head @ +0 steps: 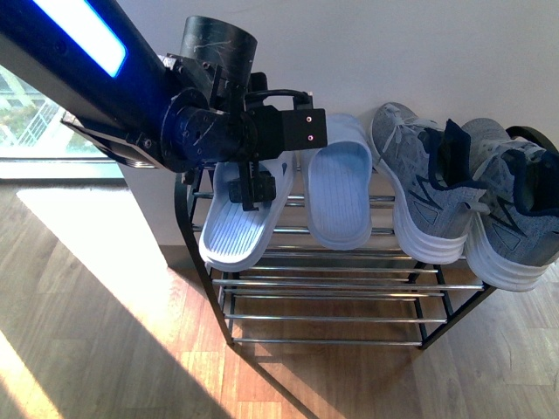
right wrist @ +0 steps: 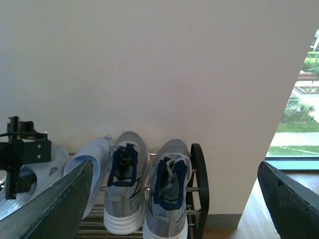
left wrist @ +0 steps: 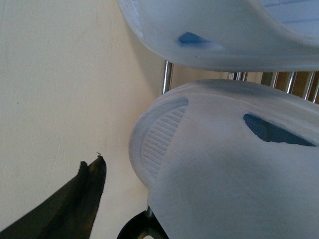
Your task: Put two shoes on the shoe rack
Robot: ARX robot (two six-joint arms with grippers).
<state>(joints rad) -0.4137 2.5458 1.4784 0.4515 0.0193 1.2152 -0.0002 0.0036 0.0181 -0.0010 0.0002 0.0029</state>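
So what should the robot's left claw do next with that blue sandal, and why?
Probably let go, if it hasn't already, and lift the left claw straight up. The pale blue sandal under it lies on the shoe rack's top rods beside its twin, with both grey sneakers further along, so nothing looks left to place.

wall (head: 419, 52): white | floor (head: 87, 349): sunlit wood | window (head: 22, 122): bright

Front and right wrist: shoe rack (head: 332, 288) shared.
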